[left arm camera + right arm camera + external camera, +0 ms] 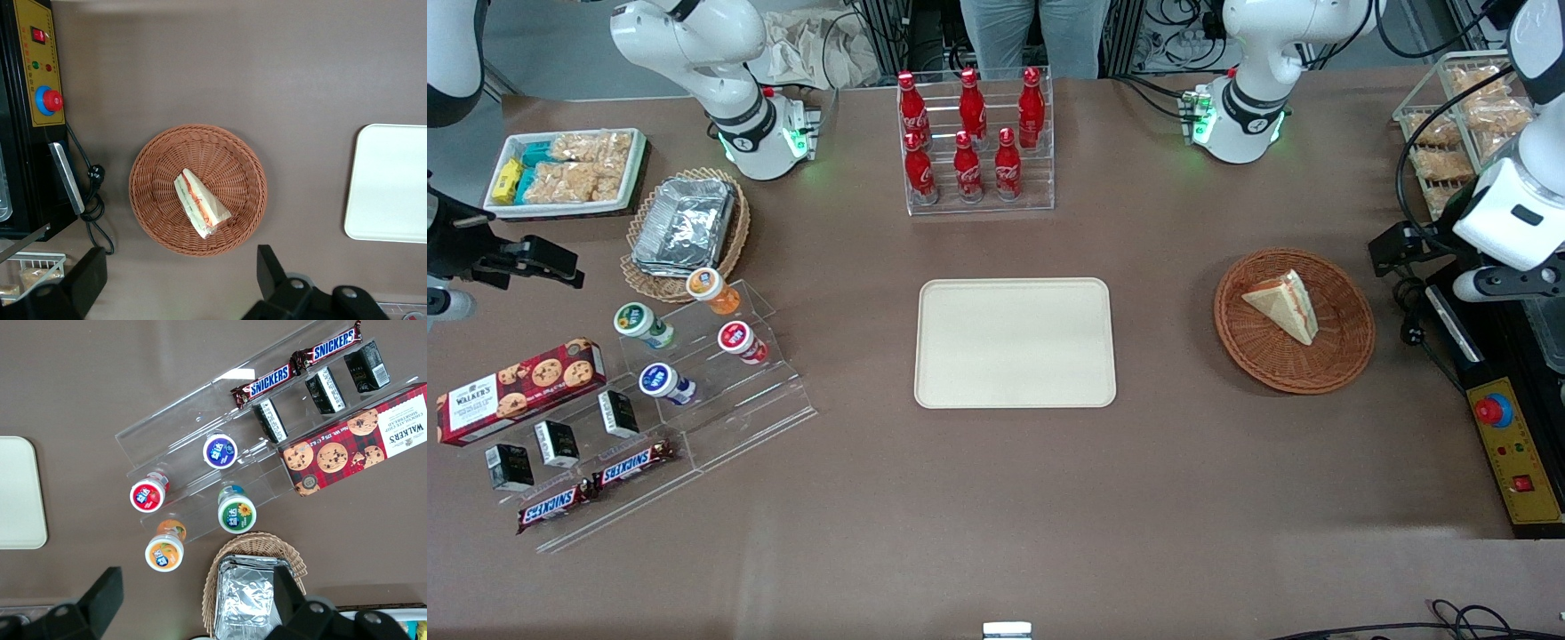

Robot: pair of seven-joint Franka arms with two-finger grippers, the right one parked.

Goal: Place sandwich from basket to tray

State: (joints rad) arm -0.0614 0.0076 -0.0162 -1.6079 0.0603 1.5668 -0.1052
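Hovering jaws (180, 280) spread, sandwich (201, 203) in basket (153, 193)

Left arm raised at the working arm's end of the worktop; end effector (180, 283) points downward, fingers spread wide.

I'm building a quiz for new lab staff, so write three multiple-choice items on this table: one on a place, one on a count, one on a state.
1. Where is the triangular white-bread sandwich?
A. on the flat cream-beige tray
B. in the round reddish-brown wicker basket
C. on the bare table

2. How many red cola bottles stand in the clear rack?
A. four
B. six
C. eight

3. How is the left arm's gripper?
A. open, above the basket
B. shut on the sandwich
C. resting on the tray

Answers:
B, the wedge lies inside the basket, while the tray holds nothing.
B, six bottles stand in two rows of three.
A, the gripper frames the basket with both fingers apart.
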